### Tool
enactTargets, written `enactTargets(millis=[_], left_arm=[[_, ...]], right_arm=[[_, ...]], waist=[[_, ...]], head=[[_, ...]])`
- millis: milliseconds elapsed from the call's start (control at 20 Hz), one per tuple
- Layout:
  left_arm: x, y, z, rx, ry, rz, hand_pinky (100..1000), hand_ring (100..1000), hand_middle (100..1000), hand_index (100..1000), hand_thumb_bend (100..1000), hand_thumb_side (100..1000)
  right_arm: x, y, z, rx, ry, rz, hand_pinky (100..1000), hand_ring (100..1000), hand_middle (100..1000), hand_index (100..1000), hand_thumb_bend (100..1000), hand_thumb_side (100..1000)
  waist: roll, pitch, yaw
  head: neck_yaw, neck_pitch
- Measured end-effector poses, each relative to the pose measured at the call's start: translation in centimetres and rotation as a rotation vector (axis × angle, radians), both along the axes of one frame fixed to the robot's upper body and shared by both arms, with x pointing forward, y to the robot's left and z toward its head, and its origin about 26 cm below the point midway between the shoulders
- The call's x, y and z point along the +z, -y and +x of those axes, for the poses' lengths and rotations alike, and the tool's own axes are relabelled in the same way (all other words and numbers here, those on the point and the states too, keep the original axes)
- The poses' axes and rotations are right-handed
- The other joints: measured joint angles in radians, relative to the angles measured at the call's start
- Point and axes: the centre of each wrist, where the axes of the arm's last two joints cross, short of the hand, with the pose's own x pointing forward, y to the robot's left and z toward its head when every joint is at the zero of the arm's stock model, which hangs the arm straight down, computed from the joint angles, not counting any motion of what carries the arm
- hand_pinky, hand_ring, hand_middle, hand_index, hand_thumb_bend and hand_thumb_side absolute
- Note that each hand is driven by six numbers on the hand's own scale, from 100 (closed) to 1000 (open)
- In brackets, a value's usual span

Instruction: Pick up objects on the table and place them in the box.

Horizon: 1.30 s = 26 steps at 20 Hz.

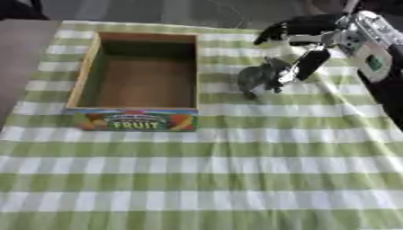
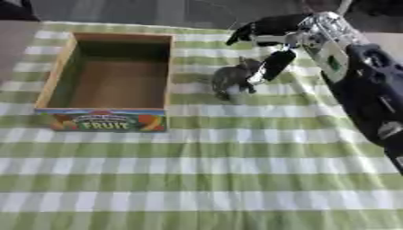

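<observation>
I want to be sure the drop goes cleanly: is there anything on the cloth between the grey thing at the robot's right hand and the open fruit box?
Nothing visible does. The small grey thing sits at the right hand, just right of the box. Only bare checked cloth lies between them, and the box looks empty, though its right wall must be cleared.

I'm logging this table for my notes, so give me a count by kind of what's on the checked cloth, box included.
Wooden box with a FRUIT label: 1
Small grey object beside the box, at the right robot hand: 1
Total: 2
</observation>
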Motion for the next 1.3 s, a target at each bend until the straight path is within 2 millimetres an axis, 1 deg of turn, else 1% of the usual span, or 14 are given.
enactTargets(millis=[300,400,600,800,850,1050,1200,1300], left_arm=[[-0.1,0.1,0.0,-0.007,-0.002,-0.004,287,337,599,381,100,796],[-0.1,0.2,0.0,-0.010,-0.003,-0.004,287,337,599,379,100,797],[-0.1,0.3,0.1,-0.018,-0.005,-0.003,286,337,598,378,100,799],[-0.1,0.3,0.1,-0.020,-0.007,-0.003,286,337,596,376,100,799],[-0.1,0.3,0.1,-0.020,-0.007,-0.003,287,337,596,376,100,800],[-0.1,0.3,0.1,-0.024,-0.003,-0.005,286,337,596,373,100,801],[-0.1,0.3,0.1,-0.026,-0.001,-0.004,286,337,596,372,100,801],[-0.1,0.4,0.1,-0.026,-0.001,-0.004,286,337,596,372,100,802]], right_arm=[[-1.1,0.5,0.5,-0.041,0.001,0.009,964,1000,936,1000,477,676],[-1.3,0.6,0.6,-0.051,0.003,0.014,961,1000,930,1000,458,683],[-1.4,0.6,0.8,-0.061,0.014,0.021,960,1000,928,1000,458,681],[-1.6,0.7,0.9,-0.070,0.026,0.000,958,1000,925,1000,445,601],[-1.7,0.8,0.9,-0.073,0.028,-0.006,957,1000,922,1000,432,568],[-2.3,1.2,1.1,-0.082,0.030,-0.006,952,1000,907,1000,427,538],[-2.6,1.3,1.1,-0.087,0.035,-0.002,946,1000,887,1000,430,544],[-2.8,1.4,1.2,-0.089,0.040,0.000,941,996,868,1000,414,551]], waist=[[0.002,0.010,0.015],[0.002,0.013,0.016],[0.000,0.014,0.018],[-0.001,0.016,0.021],[-0.002,0.016,0.023],[-0.003,0.020,0.028],[-0.003,0.022,0.030],[-0.004,0.022,0.031]], head=[[-0.007,-0.007],[-0.008,-0.010],[-0.008,-0.011],[-0.008,-0.013],[-0.008,-0.014],[-0.008,-0.015],[-0.009,-0.015],[-0.009,-0.015]])
